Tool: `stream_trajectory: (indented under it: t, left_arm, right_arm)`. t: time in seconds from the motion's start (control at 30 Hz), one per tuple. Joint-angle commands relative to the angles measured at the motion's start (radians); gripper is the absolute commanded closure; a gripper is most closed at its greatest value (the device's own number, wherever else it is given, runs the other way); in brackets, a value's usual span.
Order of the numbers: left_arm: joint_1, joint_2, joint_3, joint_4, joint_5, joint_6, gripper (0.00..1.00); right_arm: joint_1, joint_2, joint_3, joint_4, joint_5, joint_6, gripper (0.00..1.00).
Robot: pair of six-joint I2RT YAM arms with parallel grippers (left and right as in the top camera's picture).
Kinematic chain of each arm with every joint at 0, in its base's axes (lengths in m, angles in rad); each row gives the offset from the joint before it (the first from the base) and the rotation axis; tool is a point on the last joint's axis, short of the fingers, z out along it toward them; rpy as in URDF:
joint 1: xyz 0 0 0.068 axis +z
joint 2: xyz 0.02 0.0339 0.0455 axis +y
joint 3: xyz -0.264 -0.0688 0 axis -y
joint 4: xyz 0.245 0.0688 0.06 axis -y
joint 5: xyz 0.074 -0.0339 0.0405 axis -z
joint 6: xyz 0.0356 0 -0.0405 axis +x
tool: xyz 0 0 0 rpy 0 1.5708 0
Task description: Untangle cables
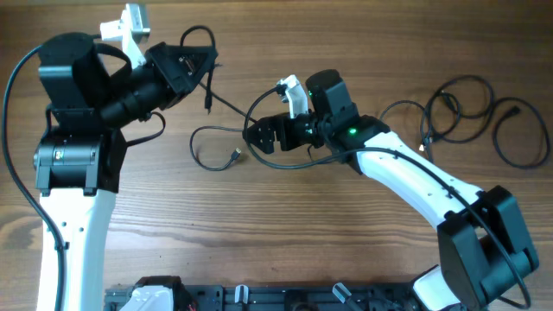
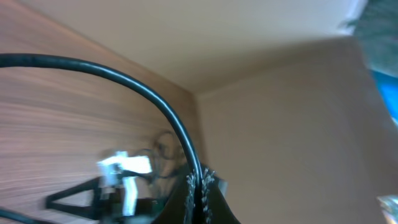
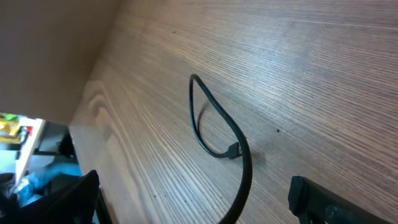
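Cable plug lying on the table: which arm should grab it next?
Probably the right. The right gripper is open and sits close to the plug, while the left gripper is farther away, shut on a cable.

**No readable writing**

Nothing legible in any of the three views: no label, brand name, number or sign clear enough to make out.
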Motion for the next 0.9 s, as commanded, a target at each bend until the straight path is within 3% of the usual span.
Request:
stream_trajectory:
  t: [0.0,0.1,0.23,0.27,0.33,0.4,0.53,0.7,0.87]
  left_arm:
    - [0.003,-0.011,-0.001,0.084,0.247,-0.109,0.96]
    - [0.003,-0.011,-0.001,0.158,0.37,-0.166,0.96]
    - [0.003,-0.011,-0.001,0.196,0.446,-0.196,0.96]
    - [0.003,-0.011,-0.001,0.196,0.451,-0.196,0.96]
    - [0.003,-0.011,-0.001,0.195,0.457,-0.2,0.96]
    - [0.003,-0.011,-0.001,0.196,0.459,-0.222,0.96]
    - [0.003,-0.011,-0.001,0.204,0.463,-0.255,0.96]
    - [0.003,-0.011,-0.001,0.204,0.473,-0.27,0.96]
    - [0.003,-0.011,-0.001,0.231,0.477,-0.327,0.96]
  right_arm:
    - [0.003,0.01,-0.01,-0.002,0.132,-0.024,0.0]
    - [0.003,0.01,-0.01,0.0,0.181,-0.02,0.13]
    - [0.003,0.01,-0.01,0.019,0.248,-0.021,0.51]
    - [0.003,0.01,-0.01,0.029,0.259,-0.02,0.56]
    - [0.003,0.01,-0.01,0.061,0.264,-0.02,0.52]
    - [0.003,0.01,-0.01,0.101,0.264,-0.019,0.23]
    - [0.003,0.01,-0.01,0.158,0.265,-0.016,0.05]
    - [0.003,0.01,-0.01,0.181,0.331,-0.019,0.01]
    - [0.003,0.01,-0.01,0.261,0.332,-0.054,0.14]
